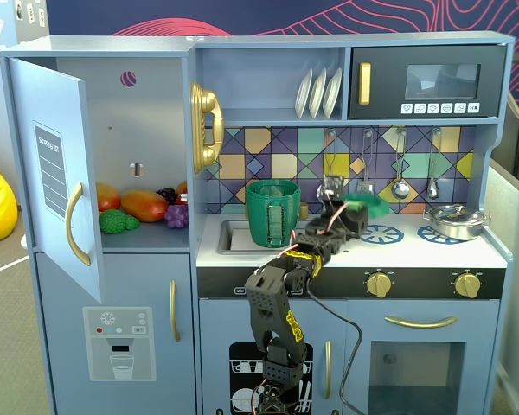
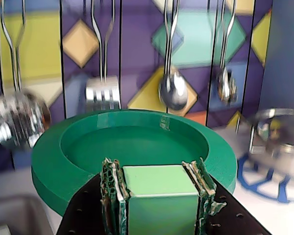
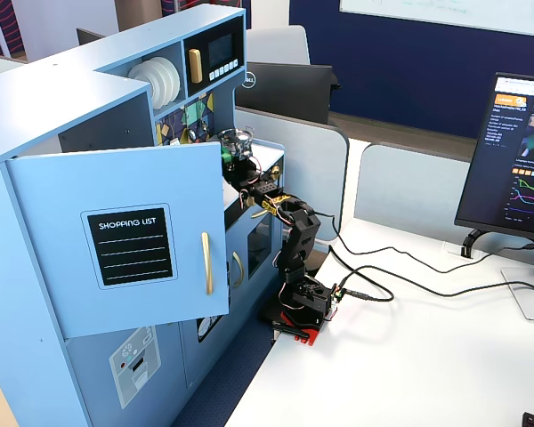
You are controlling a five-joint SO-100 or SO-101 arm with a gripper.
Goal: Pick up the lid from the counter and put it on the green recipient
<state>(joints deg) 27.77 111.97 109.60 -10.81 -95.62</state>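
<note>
The lid (image 1: 368, 207) is a flat round green disc with a raised rim, held in the air above the left blue burner (image 1: 386, 233). In the wrist view the lid (image 2: 88, 152) fills the middle. My gripper (image 2: 159, 169) is shut on the lid's light-green tab (image 2: 159, 183) at its near edge. In a fixed view my gripper (image 1: 349, 218) is to the right of the green recipient (image 1: 272, 212). That is a tall dark-green pot with a ribbed front strap, standing at the sink, open and uncovered. The other fixed view shows the arm (image 3: 294, 236) reaching into the kitchen.
A silver pot (image 1: 454, 222) sits on the right burner and also shows in the wrist view (image 2: 279, 134). Metal utensils (image 1: 400, 186) hang on the tiled wall just behind the lid. The sink (image 1: 229, 235) lies under the green pot. The fridge door (image 1: 56, 186) stands open.
</note>
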